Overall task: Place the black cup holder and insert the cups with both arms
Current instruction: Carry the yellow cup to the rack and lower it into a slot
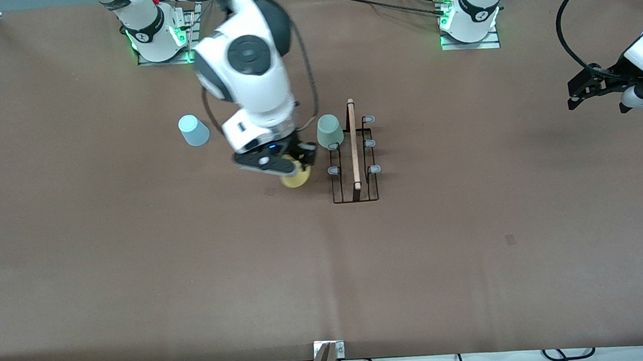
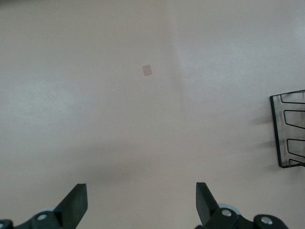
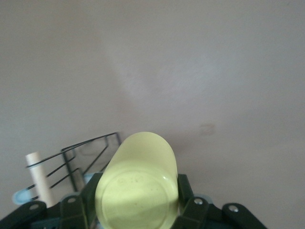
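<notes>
The black cup holder (image 1: pixel 354 155) stands mid-table, its wooden rod handle (image 1: pixel 353 143) on top. The pale grey-green cup (image 1: pixel 329 131) sits upside down on a peg at the holder's end farthest from the front camera. The light blue cup (image 1: pixel 193 130) stands upside down on the table toward the right arm's end. My right gripper (image 1: pixel 289 166) is shut on the yellow cup (image 1: pixel 296 176) just beside the holder; the cup (image 3: pixel 138 181) and the holder (image 3: pixel 81 152) both show in the right wrist view. My left gripper (image 1: pixel 578 91) waits open and empty, up over the left arm's end of the table; its wrist view shows the holder's end (image 2: pixel 288 129).
The brown table cover carries a small darker patch (image 1: pixel 510 239) nearer the front camera. The arm bases (image 1: pixel 469 19) stand along the table edge farthest from the camera. Cables and a metal bracket (image 1: pixel 327 358) lie along the edge nearest the camera.
</notes>
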Tool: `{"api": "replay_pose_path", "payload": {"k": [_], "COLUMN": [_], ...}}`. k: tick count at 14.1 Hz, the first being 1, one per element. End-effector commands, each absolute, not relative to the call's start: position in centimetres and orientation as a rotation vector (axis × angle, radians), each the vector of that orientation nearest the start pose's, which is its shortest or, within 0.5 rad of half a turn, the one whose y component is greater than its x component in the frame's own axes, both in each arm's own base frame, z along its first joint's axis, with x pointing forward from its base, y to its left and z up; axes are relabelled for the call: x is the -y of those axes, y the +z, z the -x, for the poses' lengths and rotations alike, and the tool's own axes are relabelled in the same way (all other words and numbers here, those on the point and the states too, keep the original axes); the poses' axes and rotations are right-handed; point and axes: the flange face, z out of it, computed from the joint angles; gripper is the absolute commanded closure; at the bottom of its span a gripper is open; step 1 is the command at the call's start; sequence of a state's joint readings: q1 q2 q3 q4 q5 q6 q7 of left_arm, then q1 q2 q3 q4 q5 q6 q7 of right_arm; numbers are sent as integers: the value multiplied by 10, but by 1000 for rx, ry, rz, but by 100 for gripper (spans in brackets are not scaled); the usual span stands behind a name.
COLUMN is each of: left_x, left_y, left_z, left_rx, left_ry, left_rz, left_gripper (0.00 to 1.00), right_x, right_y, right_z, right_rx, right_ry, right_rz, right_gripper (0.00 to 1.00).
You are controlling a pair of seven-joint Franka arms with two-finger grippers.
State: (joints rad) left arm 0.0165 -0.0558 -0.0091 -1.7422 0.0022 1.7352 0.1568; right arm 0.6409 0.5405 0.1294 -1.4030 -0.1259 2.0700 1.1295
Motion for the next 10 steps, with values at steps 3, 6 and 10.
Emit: {"api": "replay_pose_path", "payload": {"k": [3,6,10], "left_x": [-3,-3,-3], "left_y": [593,593,593], "left_z": [-551,-551,-551], "left_rx": [-239,-239,-239], "left_ry": [-82,-82,-82], "left_rz": [3117,3117,3117], "left_gripper": [0,0,0], "right_x": [-537,-551,-556], "right_y": [396,370,348], "right_z": [-533,-523,-522], "right_rx": [-553,-568,-565], "right_ry": [-207,-187,-171], "right_rz": [2957,2965,2976], "right_gripper": [90,88,56]}}
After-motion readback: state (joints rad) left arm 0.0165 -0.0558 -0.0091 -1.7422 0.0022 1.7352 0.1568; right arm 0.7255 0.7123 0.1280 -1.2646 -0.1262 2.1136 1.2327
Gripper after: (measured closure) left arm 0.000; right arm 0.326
